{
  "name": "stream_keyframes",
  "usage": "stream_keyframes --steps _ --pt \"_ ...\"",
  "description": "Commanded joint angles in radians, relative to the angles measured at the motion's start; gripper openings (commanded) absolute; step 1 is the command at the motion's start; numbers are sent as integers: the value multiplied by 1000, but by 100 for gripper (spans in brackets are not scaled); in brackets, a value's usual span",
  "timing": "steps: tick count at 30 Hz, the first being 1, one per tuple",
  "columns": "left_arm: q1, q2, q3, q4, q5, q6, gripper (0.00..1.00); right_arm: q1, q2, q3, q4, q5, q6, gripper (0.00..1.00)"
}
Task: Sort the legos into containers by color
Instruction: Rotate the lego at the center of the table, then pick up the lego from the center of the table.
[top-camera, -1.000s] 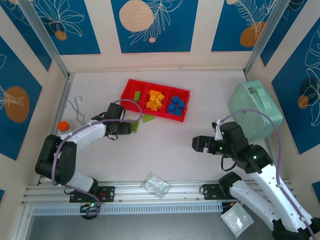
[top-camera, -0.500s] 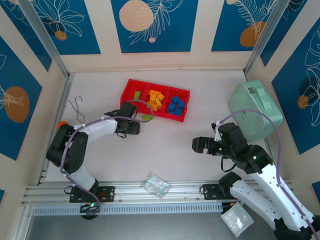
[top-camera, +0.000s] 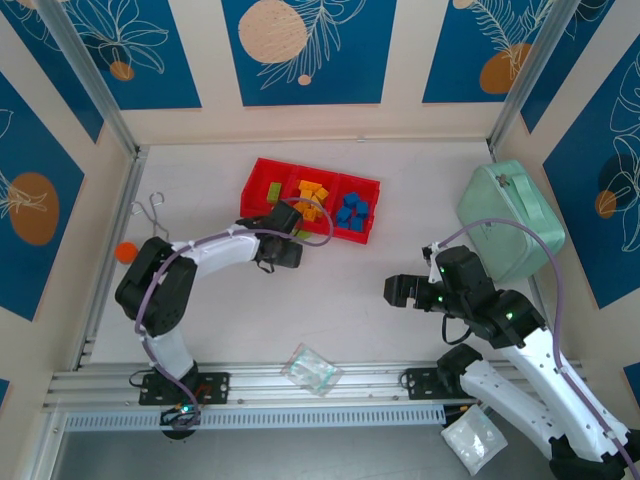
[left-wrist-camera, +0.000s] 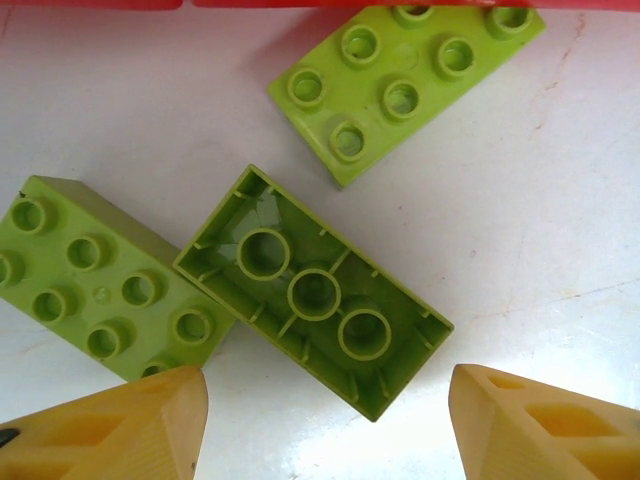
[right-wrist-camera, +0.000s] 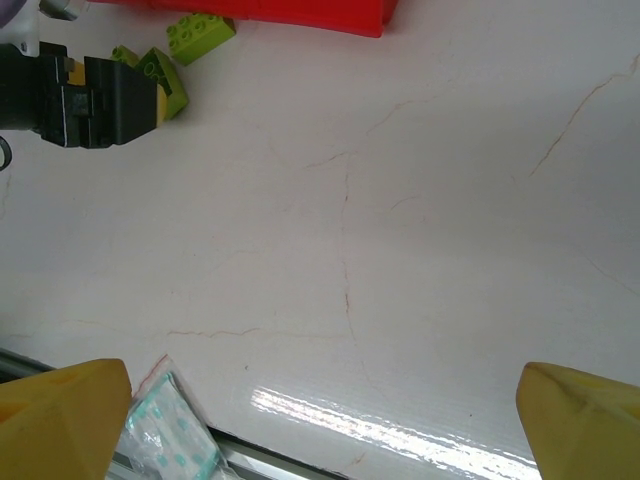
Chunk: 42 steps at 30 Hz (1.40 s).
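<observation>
Three lime green legos (left-wrist-camera: 313, 292) lie on the worktop (left-wrist-camera: 520, 250), just beside the three-compartment red tray (top-camera: 260, 178). Two are studs-up and one is inverted. Jaws spread, the left end effector (left-wrist-camera: 325, 392) sits just short of the inverted one. Well apart, the right end effector (right-wrist-camera: 320, 400) is likewise spread and holds nothing.

Green legos (left-wrist-camera: 312, 295) (one upturned), beside red tray (top-camera: 257, 185)

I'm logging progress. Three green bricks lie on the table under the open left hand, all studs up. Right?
Not all. The middle brick lies hollow side up, as the left wrist view shows; the left brick and top brick are studs up. All lie on the table under the open left hand.
</observation>
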Motion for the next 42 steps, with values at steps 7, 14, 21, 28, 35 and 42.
stream_keyframes --steps 7,14,21,28,35,42 --pt "30 -121 -47 -45 -179 -88 68 6 -7 8 -10 10 11 99" --pt "115 -88 -47 -54 -165 -261 74 7 -7 9 -10 7 11 99" --pt "115 -73 -74 -11 -191 -468 79 7 -7 7 -7 4 10 99" --pt "113 -49 -86 25 -193 -588 82 7 -7 6 -3 0 9 99" --pt "113 -21 -75 51 -186 -620 91 6 -9 6 -2 -3 7 99" --pt "115 23 -59 40 -206 -633 94 6 -10 6 -2 -4 4 99"
